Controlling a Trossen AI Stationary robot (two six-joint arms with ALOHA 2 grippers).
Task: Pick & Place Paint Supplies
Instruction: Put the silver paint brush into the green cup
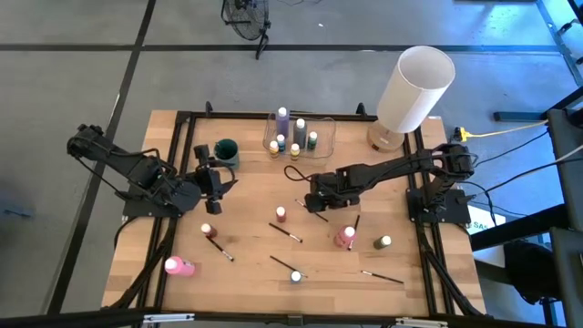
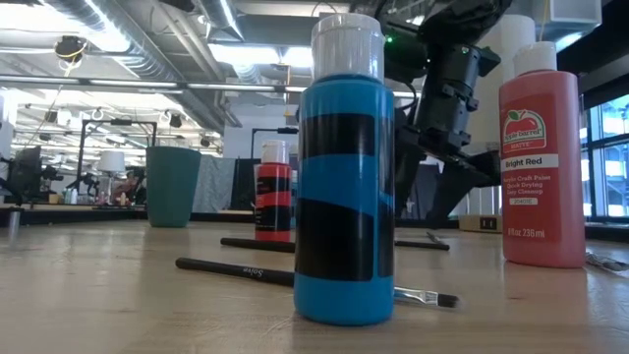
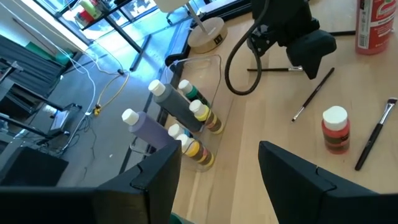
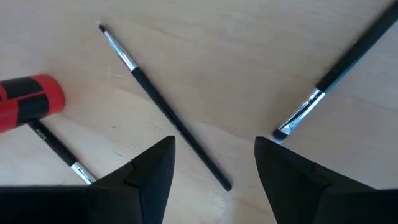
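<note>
Nearest the low camera stands a blue bottle point(image 2: 344, 187) with a brush point(image 2: 295, 277) behind it. Other bottles and brushes lie scattered over the table point(image 1: 246, 264); several stand in the clear container point(image 1: 321, 137) at the far edge. Both grippers hang empty with fingers apart: right gripper point(image 4: 214, 155) over a thin brush point(image 4: 163, 106), left gripper point(image 3: 217, 168) at the left near the green cup point(image 1: 226, 150).

The table point(image 1: 301, 273) was evenly lit from above, and only faint, soft shadows were cast. In the low view, glare was given off by ceiling lights point(image 2: 251, 49), and the blue bottle point(image 2: 344, 197) close to the lens was slightly blurred. Daylight was seen on the floor point(image 3: 74, 68) in the left wrist view.
</note>
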